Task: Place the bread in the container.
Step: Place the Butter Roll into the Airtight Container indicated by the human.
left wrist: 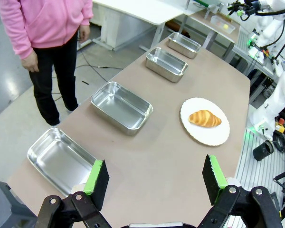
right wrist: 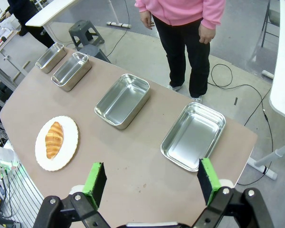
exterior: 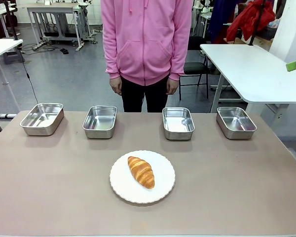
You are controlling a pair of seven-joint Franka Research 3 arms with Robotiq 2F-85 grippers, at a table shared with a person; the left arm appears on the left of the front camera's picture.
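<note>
Croissant point(exterior: 141, 172) lies on a round white plate point(exterior: 163, 191), mid-tabletop point(exterior: 237, 187). Four empty steel pans point(exterior: 98, 134) sit in a row beyond it, apart from the plate. Left claw point(left wrist: 155, 173) wide, holding nothing; right claw point(right wrist: 152, 175) wide, holding nothing. Person point(exterior: 146, 44) in a pink hoodie stands at the far side.

Front view, we look low across the bench point(exterior: 49, 197) at the person point(exterior: 145, 44) on the far side, left wrist view, we look down past the left hand point(left wrist: 155, 164) from the bench's left end, right wrist view, past the right hand point(right wrist: 151, 164) from the right end, all three share the pans point(exterior: 99, 121) and plate point(exterior: 123, 190)
</note>
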